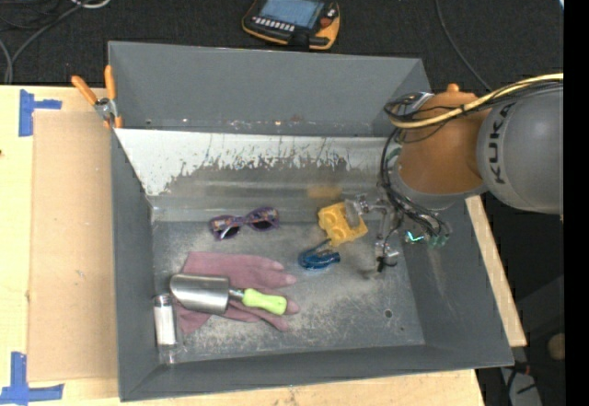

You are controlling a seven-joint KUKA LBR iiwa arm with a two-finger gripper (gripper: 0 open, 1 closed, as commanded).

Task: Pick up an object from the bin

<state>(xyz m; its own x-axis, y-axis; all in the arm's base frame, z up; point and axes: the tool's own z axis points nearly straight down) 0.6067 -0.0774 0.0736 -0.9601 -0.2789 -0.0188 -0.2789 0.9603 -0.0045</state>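
My gripper [385, 257] hangs low over the right part of the bin floor, its fingertips close to the bare metal. Nothing shows between its fingers. Just to its left lies a yellow blocky toy [340, 222], touching or nearly touching the gripper's left side. A small blue curved piece [318, 259] lies a little further left on the floor.
Purple sunglasses [243, 222] lie towards the back left. A pink cloth [235, 280] is spread at the front left, with a metal scoop with a green handle [221, 295] on it and a small clear vial [164, 319] beside it.
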